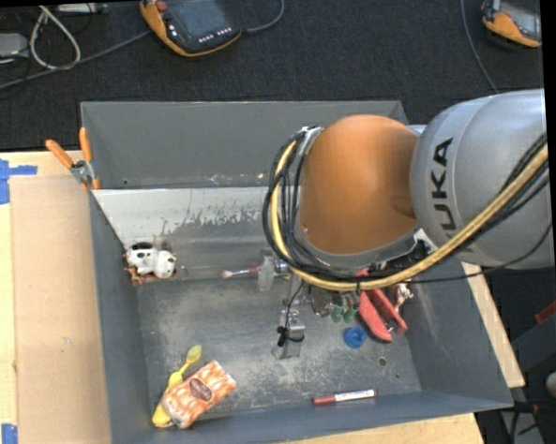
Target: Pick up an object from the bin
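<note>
Landmark: the little blue round piece (354,337) on the bin (170,152) floor, everything below is placed off that.
Gripper (287,338): hangs just to the view-left of the blue round piece, down near the bare grey floor, under the arm's big orange cover (356,188).
Gripper state: honestly can't tell if it's released or clenched from this angle.
Closest pickable thing: the blue round piece itself, lying loose beside the gripper, apart from it.
Red thing (384,318): just view-right of the blue piece, partly tucked under the arm.
Green bit (338,309): right above the blue piece, can't make out what it is.
Red-and-white marker (343,397): below the blue piece, lying flat near the front wall.
Orange-and-white packet (202,392): well off to the view-left and a bit lower, resting on a yellow thing (187,361).
Small white-and-black toy (152,261): far view-left and up, by the back wall.
</note>
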